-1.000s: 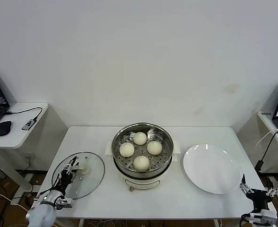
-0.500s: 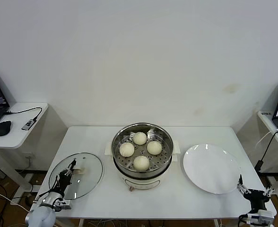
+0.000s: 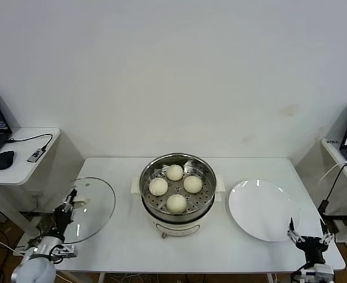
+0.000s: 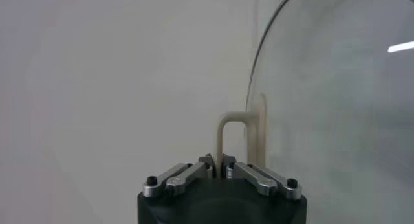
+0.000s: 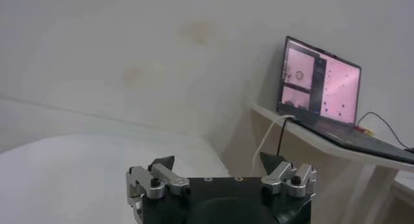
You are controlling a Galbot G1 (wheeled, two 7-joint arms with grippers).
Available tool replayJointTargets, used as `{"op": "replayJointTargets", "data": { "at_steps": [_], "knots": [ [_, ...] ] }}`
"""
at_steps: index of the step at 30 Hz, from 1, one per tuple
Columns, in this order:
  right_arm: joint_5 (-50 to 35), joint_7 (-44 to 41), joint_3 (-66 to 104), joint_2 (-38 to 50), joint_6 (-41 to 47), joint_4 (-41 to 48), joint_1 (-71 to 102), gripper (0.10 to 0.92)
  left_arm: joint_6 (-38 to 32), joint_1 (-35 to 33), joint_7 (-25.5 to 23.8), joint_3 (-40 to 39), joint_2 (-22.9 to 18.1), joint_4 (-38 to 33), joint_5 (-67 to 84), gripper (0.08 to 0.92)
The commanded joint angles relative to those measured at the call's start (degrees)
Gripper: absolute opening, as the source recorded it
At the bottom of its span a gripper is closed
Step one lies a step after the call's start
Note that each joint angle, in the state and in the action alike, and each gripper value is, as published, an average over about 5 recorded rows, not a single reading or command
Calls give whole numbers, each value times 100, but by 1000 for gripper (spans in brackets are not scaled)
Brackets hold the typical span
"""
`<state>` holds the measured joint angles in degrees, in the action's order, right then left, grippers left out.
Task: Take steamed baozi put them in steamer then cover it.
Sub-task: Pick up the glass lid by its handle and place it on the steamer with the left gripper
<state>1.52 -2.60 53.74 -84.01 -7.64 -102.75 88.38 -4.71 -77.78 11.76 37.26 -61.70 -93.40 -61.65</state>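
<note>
White table [image 3: 244, 247] carries the steamer [image 3: 177, 187] at its centre: open steel pot on a white base. A white plate [image 3: 263, 210] lies bare to its right, near but not touching. The cover [image 3: 86, 210], a glass lid with a metal rim, is off the table surface at the left edge, tilted and partly overhanging the edge. Left gripper [image 3: 67, 208] is clamped on the lid's cream handle [image 4: 231, 138]; in the left wrist view the jaws meet at the handle's loop. Right gripper [image 3: 306, 238] hovers above the table's front right corner, fingers spread wide, nothing between them. Four baozi [image 3: 176, 203] rest on the perforated tray inside the pot, apart from one another.
</note>
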Motion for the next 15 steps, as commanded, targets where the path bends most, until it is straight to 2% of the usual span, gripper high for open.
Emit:
{"op": "replayJointTargets", "data": {
  "at_steps": [1, 5, 9, 12, 15],
  "knots": [
    [96, 7, -337, -50, -121, -124, 99, 823, 1494, -480, -1245, -17, 550, -2477, 648, 139],
    [213, 0, -436, -107, -179, -162, 126, 823, 1796, -144, -1462, -483, 810, -2714, 845, 139],
    [337, 5, -519, -199, -224, -131, 118, 823, 2059, 482, -1554, -1133, 928, -2703, 777, 139],
    [481, 26, -570, -289, -258, -97, 79, 823, 2312, 935, -1757, -1777, 881, -2690, 627, 139],
    [654, 27, -633, -373, -277, -51, 31, 823, 2565, 1401, -2144, -2432, 642, -2586, 256, 139]
  ]
}}
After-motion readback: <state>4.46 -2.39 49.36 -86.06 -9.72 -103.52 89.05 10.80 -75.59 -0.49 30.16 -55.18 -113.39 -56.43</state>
